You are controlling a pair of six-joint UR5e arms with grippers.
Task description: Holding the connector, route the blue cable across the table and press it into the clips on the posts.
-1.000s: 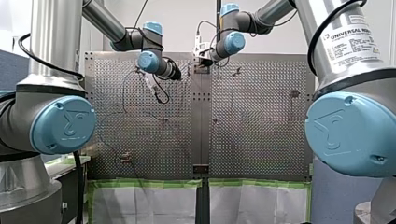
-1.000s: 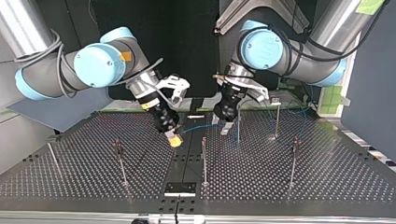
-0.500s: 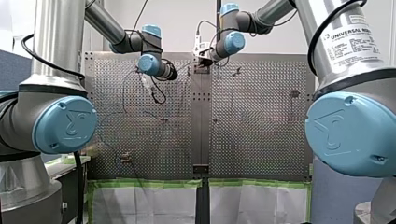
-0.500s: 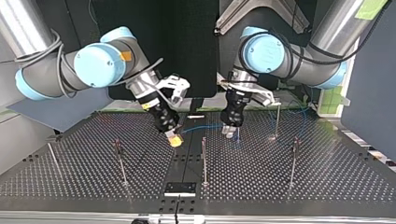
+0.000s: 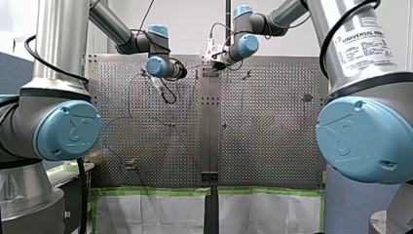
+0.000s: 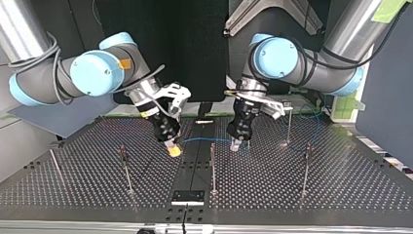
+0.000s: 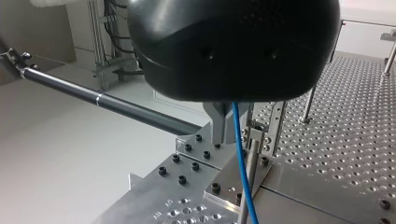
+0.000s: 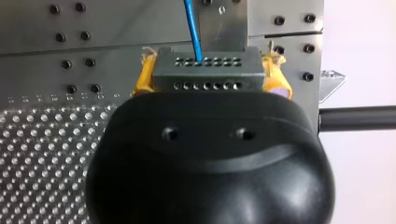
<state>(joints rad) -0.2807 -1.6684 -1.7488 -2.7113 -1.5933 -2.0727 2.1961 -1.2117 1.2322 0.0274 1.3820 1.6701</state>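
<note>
In the right wrist view my right gripper (image 8: 208,70) is shut on the grey connector (image 8: 210,79), a yellow pad on each side of it. The blue cable (image 8: 192,28) leaves the connector's face. In the top view this gripper (image 6: 173,150) hangs low at the view's left of the centre strip. The blue cable (image 6: 207,140) runs from it almost level to my left gripper (image 6: 237,143). In the left wrist view my left gripper (image 7: 224,137) has its metal fingers (image 7: 218,123) together, and the blue cable (image 7: 242,168) comes out between them and slants down past a post (image 7: 247,177).
Thin clip posts stand on the perforated table (image 6: 341,190): one (image 6: 213,165) near the middle, one (image 6: 125,168) and one (image 6: 55,165) at the top view's left, two (image 6: 306,168) (image 6: 289,122) at its right. More blue cable (image 6: 314,122) lies behind the far post.
My left gripper's fingers have come together on the cable and it has sunk lower. My right gripper has carried the connector toward the top view's left, drawing the cable straighter.
</note>
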